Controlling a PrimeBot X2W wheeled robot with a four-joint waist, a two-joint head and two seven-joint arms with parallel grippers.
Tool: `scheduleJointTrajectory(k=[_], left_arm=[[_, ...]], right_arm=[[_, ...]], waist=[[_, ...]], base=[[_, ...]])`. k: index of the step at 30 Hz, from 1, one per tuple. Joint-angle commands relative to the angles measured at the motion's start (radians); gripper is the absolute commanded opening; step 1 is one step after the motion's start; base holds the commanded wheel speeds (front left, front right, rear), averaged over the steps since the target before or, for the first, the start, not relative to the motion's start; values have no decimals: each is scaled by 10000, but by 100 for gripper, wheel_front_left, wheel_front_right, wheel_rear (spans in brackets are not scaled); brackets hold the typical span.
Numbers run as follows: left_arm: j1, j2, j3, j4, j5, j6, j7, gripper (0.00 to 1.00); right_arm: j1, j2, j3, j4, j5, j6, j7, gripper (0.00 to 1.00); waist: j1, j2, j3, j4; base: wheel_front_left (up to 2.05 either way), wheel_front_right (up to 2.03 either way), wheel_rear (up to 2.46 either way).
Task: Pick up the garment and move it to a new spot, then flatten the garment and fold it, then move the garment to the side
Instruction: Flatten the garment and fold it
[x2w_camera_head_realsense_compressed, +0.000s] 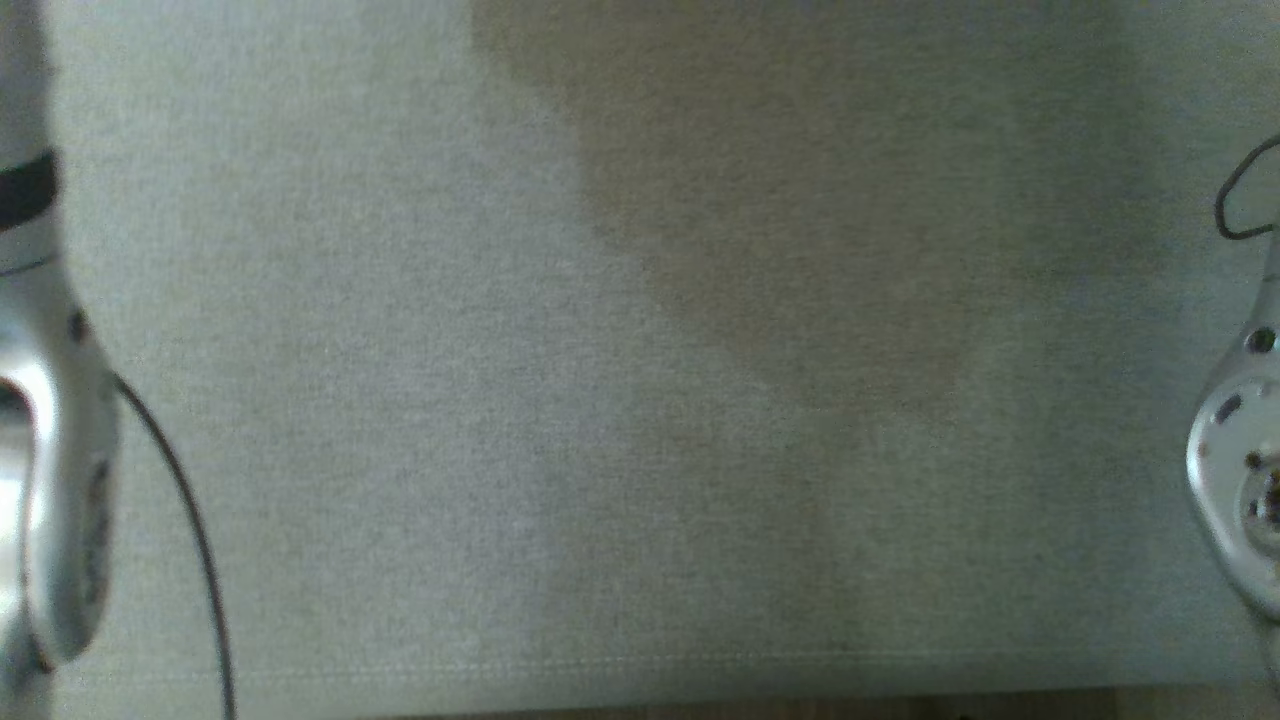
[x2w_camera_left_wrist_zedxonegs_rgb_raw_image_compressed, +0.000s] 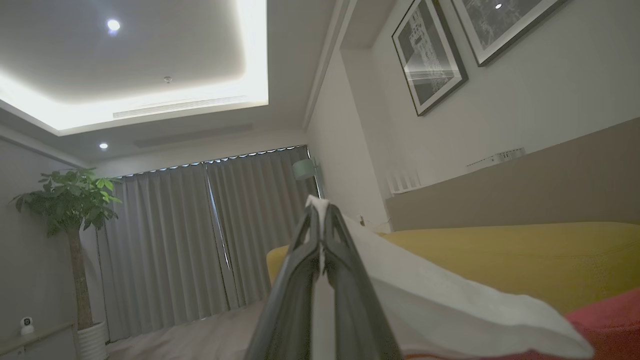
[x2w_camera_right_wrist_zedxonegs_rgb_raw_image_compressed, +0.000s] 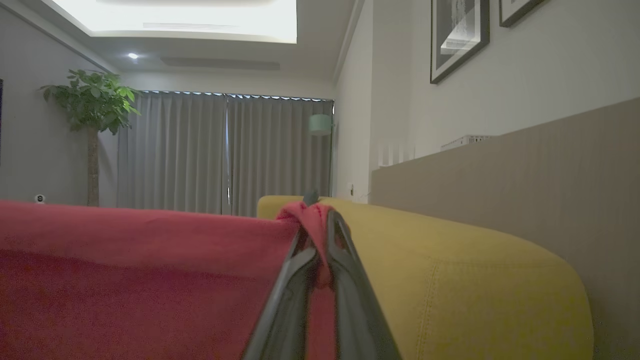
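Garment (x2w_camera_head_realsense_compressed: 640, 400) spread wide, left gripper (x2w_camera_left_wrist_zedxonegs_rgb_raw_image_compressed: 322, 215) clamped on pale edge — right gripper (x2w_camera_right_wrist_zedxonegs_rgb_raw_image_compressed: 320, 225) clamped on red fold, sofa (x2w_camera_right_wrist_zedxonegs_rgb_raw_image_compressed: 475, 280) at 3 o'clock.

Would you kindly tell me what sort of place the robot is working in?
Most likely a home living room: there is a yellow sofa, long grey curtains and framed pictures on the wall.

Head camera: faces down, over bare grey-beige fabric surface. Left wrist camera: low, tilted up along my left pincer (x2w_camera_left_wrist_zedxonegs_rgb_raw_image_compressed: 322, 207). Right wrist camera: low, nearly level along my right pincer (x2w_camera_right_wrist_zedxonegs_rgb_raw_image_compressed: 320, 207). Both share curtains (x2w_camera_left_wrist_zedxonegs_rgb_raw_image_compressed: 200, 235), potted plant (x2w_camera_left_wrist_zedxonegs_rgb_raw_image_compressed: 70, 200), yellow sofa (x2w_camera_left_wrist_zedxonegs_rgb_raw_image_compressed: 500, 260).
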Motion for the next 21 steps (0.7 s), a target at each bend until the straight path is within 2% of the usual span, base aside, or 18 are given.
scheduleJointTrajectory(k=[1, 5, 8, 15, 21], left_arm=[[-469, 120, 78, 120, -95, 78, -197, 0], [72, -437, 29, 737, -497, -55, -481, 0], [959, -648, 73, 656, -799, -189, -531, 0], [3288, -782, 667, -827, -1367, -388, -539, 0], [5607, -771, 1475, -2550, -1934, -535, -540, 0]], right_arm=[[-637, 240, -205, 265, -420, 65, -137, 0], [-709, 256, -419, 1879, -794, 65, -355, 0], [-361, 258, -520, 2841, -1053, 65, -449, 0], [139, 260, -751, 4210, -1294, 65, -506, 0], [725, 261, -353, 4678, -641, 65, -576, 0]], waist=[[-1, 0, 526, 314], [-1, 0, 1159, 584], [-1, 0, 1436, 673], [-1, 0, 1590, 661], [-1, 0, 1214, 477]], base=[[0, 0, 0], [0, 0, 0], [0, 0, 0], [0, 0, 0], [0, 0, 0]])
